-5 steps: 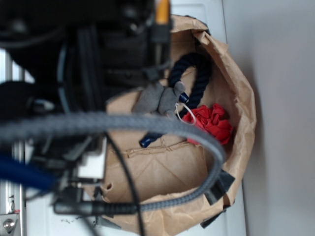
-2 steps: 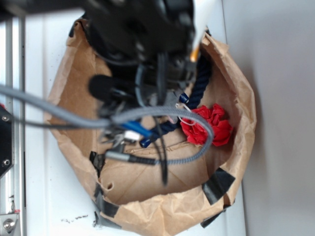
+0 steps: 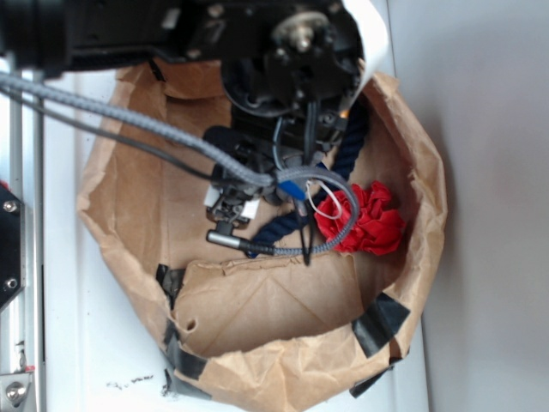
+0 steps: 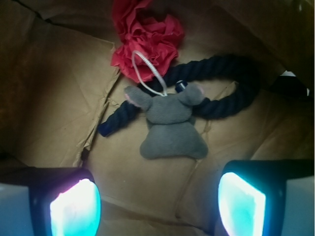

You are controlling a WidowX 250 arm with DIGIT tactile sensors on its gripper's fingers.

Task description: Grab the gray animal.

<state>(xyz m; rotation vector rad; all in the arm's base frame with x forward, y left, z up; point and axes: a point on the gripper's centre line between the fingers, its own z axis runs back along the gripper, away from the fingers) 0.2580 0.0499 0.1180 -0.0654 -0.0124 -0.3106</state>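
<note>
You're in the approach step, nothing grabbed yet; the gripper (image 4: pixel 157 199) hangs inside the paper bag (image 3: pixel 412 146) with its two glowing pads spread wide and nothing between them; the gray animal (image 4: pixel 170 125) lies flat on the bag floor just ahead of the open jaws in the wrist view, roughly centred between the pads, head end away from you; its head rests against the dark blue rope (image 4: pixel 224 81), and its white loop tag (image 4: pixel 147 71) lies over the red ruffled ball (image 4: pixel 145 34) beyond.

In the exterior view the arm covers the toy, so you can't check it there; only the tag, rope and red ball peek out beside the wrist.

Next move, by my judgement: go down and a bit forward so the pads straddle the body, then close; aim at the lower body, away from the rope, or you may pinch rope or the tag too.

Surface: crumpled brown paper, creased and soft, so the toy may slide; bag sits on a white tabletop (image 3: pixel 86 343) with a plain gray wall (image 3: pixel 489 257) beside it; dim inside the bag.
</note>
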